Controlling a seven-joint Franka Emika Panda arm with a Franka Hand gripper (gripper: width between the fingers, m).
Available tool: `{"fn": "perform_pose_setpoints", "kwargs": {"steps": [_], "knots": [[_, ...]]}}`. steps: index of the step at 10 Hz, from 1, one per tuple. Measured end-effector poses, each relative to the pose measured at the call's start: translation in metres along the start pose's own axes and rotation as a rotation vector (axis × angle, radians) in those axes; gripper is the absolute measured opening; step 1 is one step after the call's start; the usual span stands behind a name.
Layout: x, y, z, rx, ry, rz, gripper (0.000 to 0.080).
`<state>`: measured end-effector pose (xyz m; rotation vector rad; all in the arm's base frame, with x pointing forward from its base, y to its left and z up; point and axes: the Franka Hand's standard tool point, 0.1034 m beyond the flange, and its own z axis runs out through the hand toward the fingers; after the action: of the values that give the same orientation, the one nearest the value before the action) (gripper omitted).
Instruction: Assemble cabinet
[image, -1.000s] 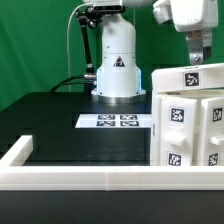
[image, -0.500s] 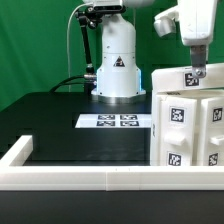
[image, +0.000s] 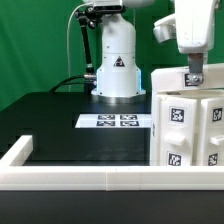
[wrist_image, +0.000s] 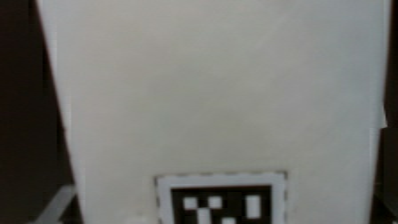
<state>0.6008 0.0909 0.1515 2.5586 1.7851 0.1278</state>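
Note:
The white cabinet body (image: 190, 130) stands at the exterior view's right, with several black-and-white tags on its front blocks. A white part with a tag lies across its top (image: 176, 78). My gripper (image: 195, 74) hangs straight down over that top part, its fingertips astride it, below the top surface. In the wrist view the white part (wrist_image: 214, 90) fills the picture and its tag (wrist_image: 222, 200) sits between the jaws. A grey finger (wrist_image: 54, 205) shows only at one edge, so the jaws look spread wide and hold nothing.
The marker board (image: 116, 121) lies flat on the black table in front of the arm's white base (image: 116, 65). A long white table rim (image: 90, 178) runs along the front and turns back at the exterior view's left.
My gripper has come down from above onto the cabinet's top part. The cabinet has not moved.

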Motion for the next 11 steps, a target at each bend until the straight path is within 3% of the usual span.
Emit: {"fn": "perform_pose_setpoints", "kwargs": {"steps": [5,11], "knots": [[-0.002,0.0008,0.0004,0.0,-0.002,0.102,0.0562],[-0.0029,0.001,0.0009,0.0,-0.002,0.547,0.0563]]}}
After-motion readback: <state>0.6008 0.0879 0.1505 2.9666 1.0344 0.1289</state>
